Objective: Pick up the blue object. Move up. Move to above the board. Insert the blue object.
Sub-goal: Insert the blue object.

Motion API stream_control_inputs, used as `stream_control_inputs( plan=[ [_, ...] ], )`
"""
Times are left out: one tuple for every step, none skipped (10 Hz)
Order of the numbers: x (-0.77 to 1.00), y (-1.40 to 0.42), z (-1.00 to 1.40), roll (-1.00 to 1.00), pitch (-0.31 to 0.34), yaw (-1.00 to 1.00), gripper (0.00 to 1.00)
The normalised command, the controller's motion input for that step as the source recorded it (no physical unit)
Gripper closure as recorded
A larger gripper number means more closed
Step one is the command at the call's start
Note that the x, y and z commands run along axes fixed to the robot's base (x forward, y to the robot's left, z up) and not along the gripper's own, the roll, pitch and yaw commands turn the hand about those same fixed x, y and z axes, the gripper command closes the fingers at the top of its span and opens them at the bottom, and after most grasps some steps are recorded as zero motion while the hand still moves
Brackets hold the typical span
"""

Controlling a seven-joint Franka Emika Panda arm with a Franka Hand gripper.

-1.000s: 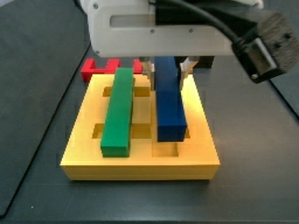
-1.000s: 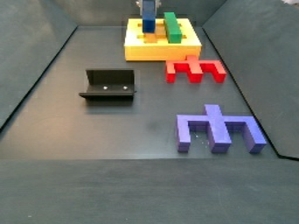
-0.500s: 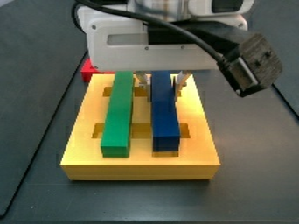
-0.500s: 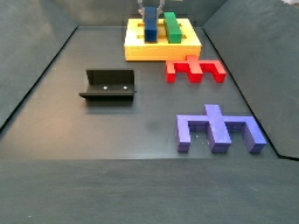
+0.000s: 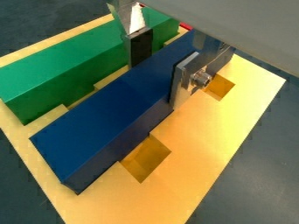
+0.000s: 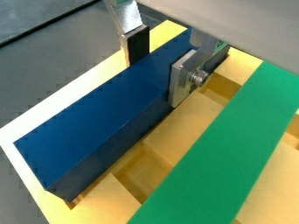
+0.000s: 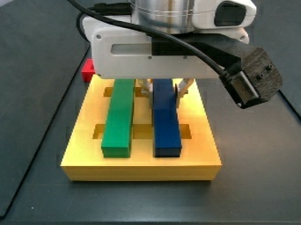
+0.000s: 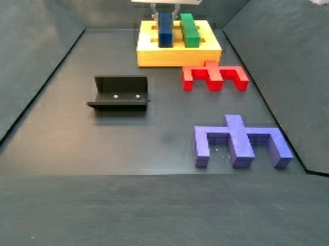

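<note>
The blue object [image 7: 168,123] lies flat in a groove of the yellow-orange board [image 7: 141,167], parallel to the green bar [image 7: 120,114]. My gripper [image 7: 170,90] stands over the bar's far half, one finger on each long side, shut on it. Both wrist views show the gripper [image 5: 162,80] [image 6: 159,77] with its dark pad against the blue object [image 5: 105,131] [image 6: 93,131], and the green bar [image 5: 59,66] [image 6: 233,149] alongside on the board [image 5: 233,131] [image 6: 176,149]. In a side view the gripper [image 8: 166,12], blue object [image 8: 166,32] and board [image 8: 161,58] are at the far end of the floor.
A red notched piece [image 8: 215,77] lies on the floor next to the board. A purplish-blue comb-like block [image 8: 240,144] lies nearer the front right. The fixture [image 8: 119,93] stands at the left. Dark walls bound the floor.
The blue object was held up above the board; it has come down with my gripper and now lies level in its groove.
</note>
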Motion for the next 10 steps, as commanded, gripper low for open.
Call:
stream_control_inputs(
  plan=[
    [0.14,0.00,-0.34,-0.02,0.000,0.00,1.00],
    [0.07,0.00,-0.37,-0.05,0.000,-0.02,1.00],
    [-0.05,0.00,-0.30,0.00,0.000,0.00,1.00],
    [0.00,0.00,-0.30,0.00,0.000,0.24,1.00],
    [0.17,0.00,-0.36,0.00,0.000,0.26,1.00],
    [0.17,0.00,-0.37,-0.03,0.000,0.19,1.00],
    [0.20,0.00,-0.34,-0.07,0.000,0.17,1.00],
    [0.15,0.00,-0.27,-0.11,0.000,0.04,1.00],
    [0.07,0.00,-0.09,-0.04,0.000,0.00,1.00],
    [0.00,0.00,0.00,0.00,0.000,0.00,1.00]
  ],
)
